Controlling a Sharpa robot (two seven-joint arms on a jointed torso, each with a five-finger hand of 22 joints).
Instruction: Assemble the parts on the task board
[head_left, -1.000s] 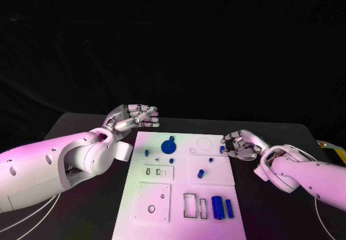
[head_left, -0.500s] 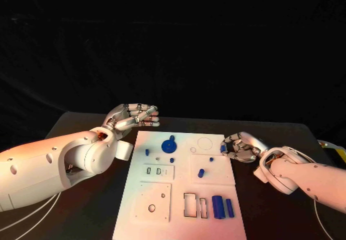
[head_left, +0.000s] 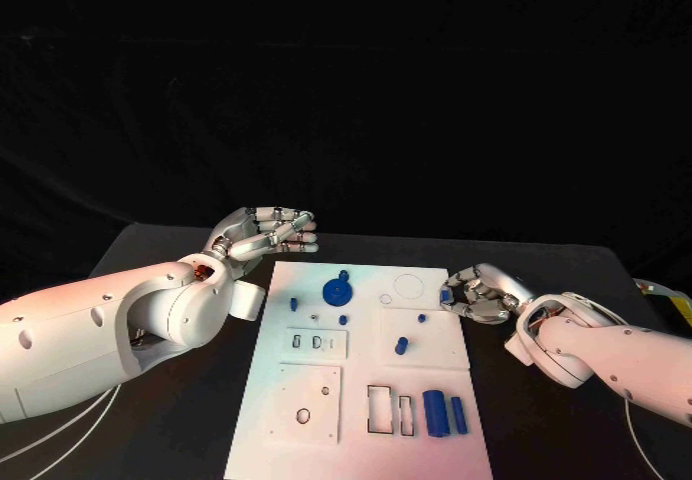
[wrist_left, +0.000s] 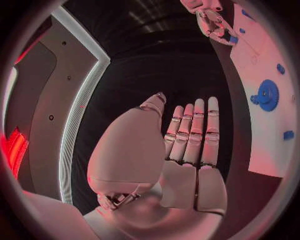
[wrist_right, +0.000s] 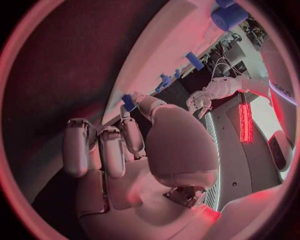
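Small blue part (head_left: 444, 297), seemingly half hidden behind right hand's fingers (head_left: 464, 290)

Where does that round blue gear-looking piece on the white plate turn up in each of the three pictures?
Head view: the blue gear stands on the white task board, near its far edge, left of middle.
Left wrist view: the gear sits at the circle's right side, beyond the left robot hand.
Right wrist view: I cannot tell it apart among the small blue parts.
Shared landmark: the task board.

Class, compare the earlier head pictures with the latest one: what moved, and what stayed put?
The right hand eased slightly back along the white task board's right edge, pinching a small blue part. The left hand and the blue gear stayed put.
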